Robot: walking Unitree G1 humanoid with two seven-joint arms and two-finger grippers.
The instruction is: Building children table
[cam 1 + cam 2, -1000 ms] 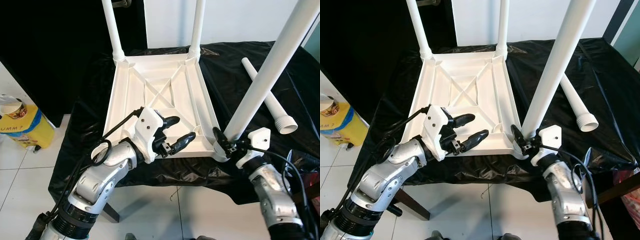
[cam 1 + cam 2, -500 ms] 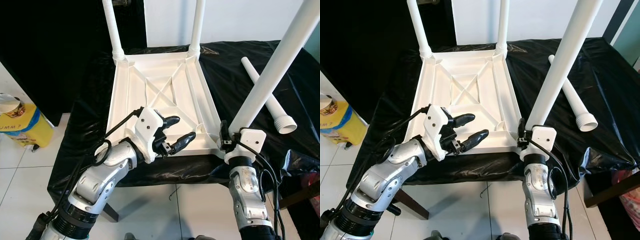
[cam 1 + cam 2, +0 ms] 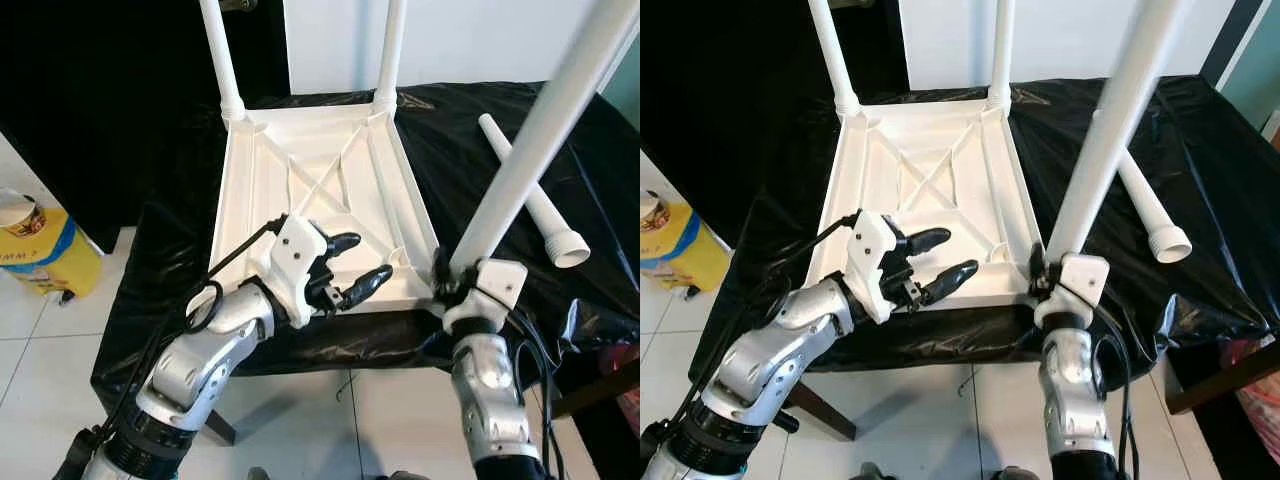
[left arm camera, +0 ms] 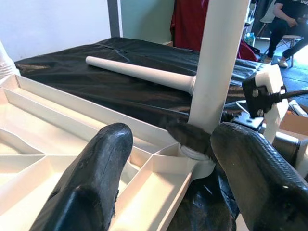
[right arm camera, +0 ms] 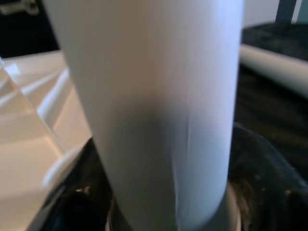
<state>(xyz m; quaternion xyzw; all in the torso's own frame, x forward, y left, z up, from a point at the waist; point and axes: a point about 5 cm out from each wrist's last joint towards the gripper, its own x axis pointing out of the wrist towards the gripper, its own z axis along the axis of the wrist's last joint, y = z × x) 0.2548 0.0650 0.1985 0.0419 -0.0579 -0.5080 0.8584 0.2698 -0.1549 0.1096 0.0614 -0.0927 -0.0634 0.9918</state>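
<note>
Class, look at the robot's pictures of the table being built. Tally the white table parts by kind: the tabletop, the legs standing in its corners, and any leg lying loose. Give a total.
Upturned tabletop: 1
Legs standing in corners: 3, the far left leg, the far right leg, and the near right leg, with the right gripper at its base
Loose leg lying on the black cloth: 1
Total: 5

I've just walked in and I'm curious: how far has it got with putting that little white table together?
Two legs already stand in the far corners of the upturned white tabletop. The right gripper is shut around the base of a third leg at the near right corner socket. The left gripper hovers open over the tabletop's near edge. One loose leg lies on the black cloth, not yet fitted.
</note>
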